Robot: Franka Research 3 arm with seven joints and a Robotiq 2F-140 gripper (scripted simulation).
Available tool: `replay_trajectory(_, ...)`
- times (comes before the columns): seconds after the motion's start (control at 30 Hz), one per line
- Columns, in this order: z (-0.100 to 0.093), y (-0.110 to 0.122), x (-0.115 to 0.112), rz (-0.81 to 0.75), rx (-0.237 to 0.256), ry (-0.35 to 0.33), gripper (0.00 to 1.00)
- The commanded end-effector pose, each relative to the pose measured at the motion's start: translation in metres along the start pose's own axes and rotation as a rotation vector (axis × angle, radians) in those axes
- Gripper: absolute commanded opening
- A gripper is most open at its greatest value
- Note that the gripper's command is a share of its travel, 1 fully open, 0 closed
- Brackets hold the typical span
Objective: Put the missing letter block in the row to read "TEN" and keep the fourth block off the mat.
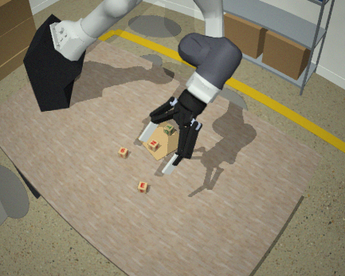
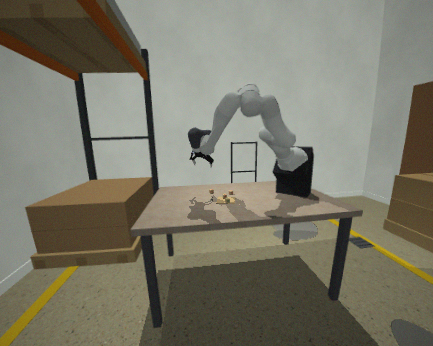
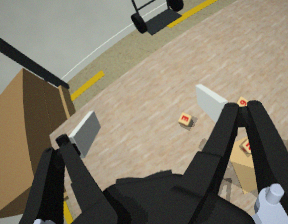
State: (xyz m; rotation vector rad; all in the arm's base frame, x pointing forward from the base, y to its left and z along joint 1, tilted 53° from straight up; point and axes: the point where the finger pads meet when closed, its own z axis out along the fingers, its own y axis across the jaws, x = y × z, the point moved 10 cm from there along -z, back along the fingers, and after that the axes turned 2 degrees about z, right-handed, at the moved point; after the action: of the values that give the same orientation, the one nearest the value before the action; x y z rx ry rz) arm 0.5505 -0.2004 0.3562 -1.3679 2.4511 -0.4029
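A small tan mat lies mid-table. On it sit a block with a red N and a block with a green T. Two blocks with red letters lie off the mat on the table. One reads like an E. The other is too small to read. My gripper hangs well above the table over the mat, fingers spread wide and empty. It shows high up in the exterior view. In the wrist view the gripper is open, with two loose blocks on the table beyond the fingers.
The black robot base stands at the table's far left corner. A large cardboard box stands beside the table's edge. A hand truck stands on the floor beyond the table. Shelves with boxes stand further off.
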Motion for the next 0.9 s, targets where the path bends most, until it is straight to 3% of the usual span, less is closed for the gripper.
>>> replay_trajectory(0.0,0.008,0.011,0.003,0.129,-0.052,-0.007,1.0)
replay_trajectory(0.3,0.023,0.031,0.004,0.287,-0.141,-0.024,1.0)
replay_trajectory(0.37,0.023,0.031,0.004,0.287,-0.141,-0.024,1.0)
replay_trajectory(0.87,0.049,0.07,-0.001,0.583,-0.319,-0.051,1.0)
